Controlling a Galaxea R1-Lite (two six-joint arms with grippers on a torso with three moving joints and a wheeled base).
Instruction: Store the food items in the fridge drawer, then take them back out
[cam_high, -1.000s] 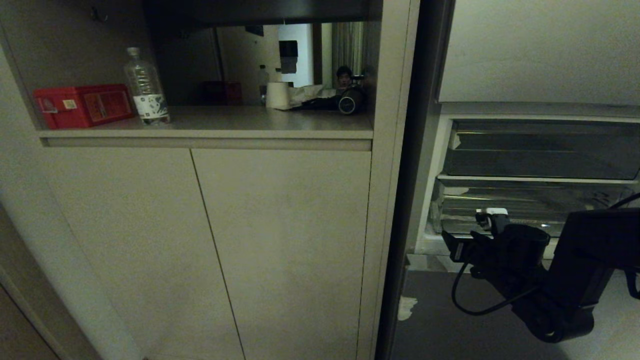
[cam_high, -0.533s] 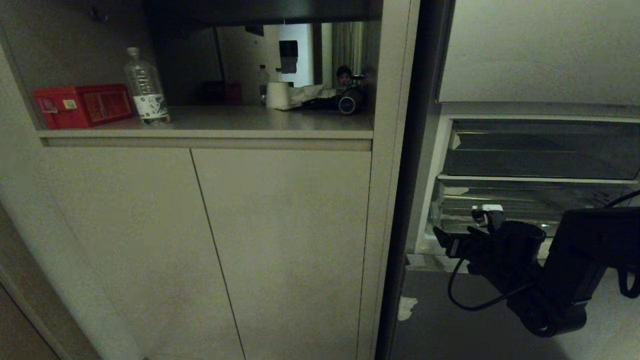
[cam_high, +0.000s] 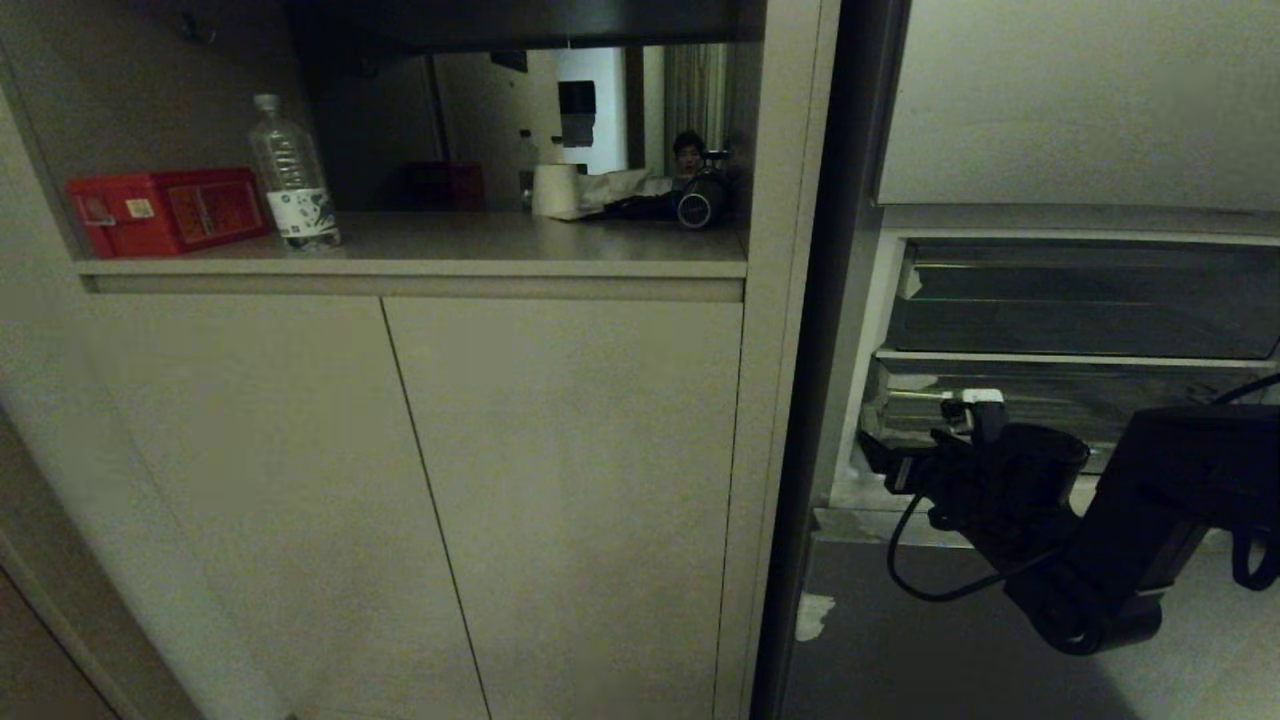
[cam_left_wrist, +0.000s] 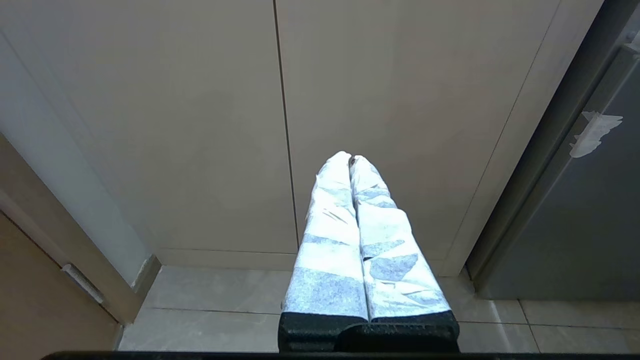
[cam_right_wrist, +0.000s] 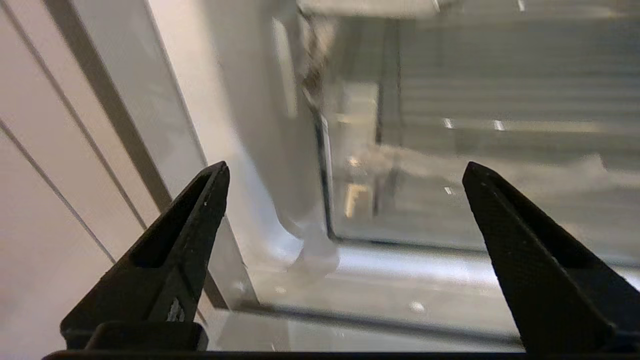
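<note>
Right gripper (cam_high: 905, 470) at lower fridge drawer (cam_high: 1050, 405), near its taped front corner; jaws spread wide, holding nothing. Left gripper (cam_left_wrist: 352, 160) parked before cabinet doors (cam_left_wrist: 200, 125), fingers (cam_left_wrist: 330, 240) pressed together, empty. Food items not visible in any view. Drawer: clear rigid plastic, likely light, smooth and slippery, could crack or flex under hard squeeze. Best hold probably front lip near middle, pulling straight to avoid jamming on runners. Upper tray (cam_high: 1080, 300) closed above. Water bottle (cam_high: 292, 175) and red box (cam_high: 165, 210) on shelf, off task.
</note>
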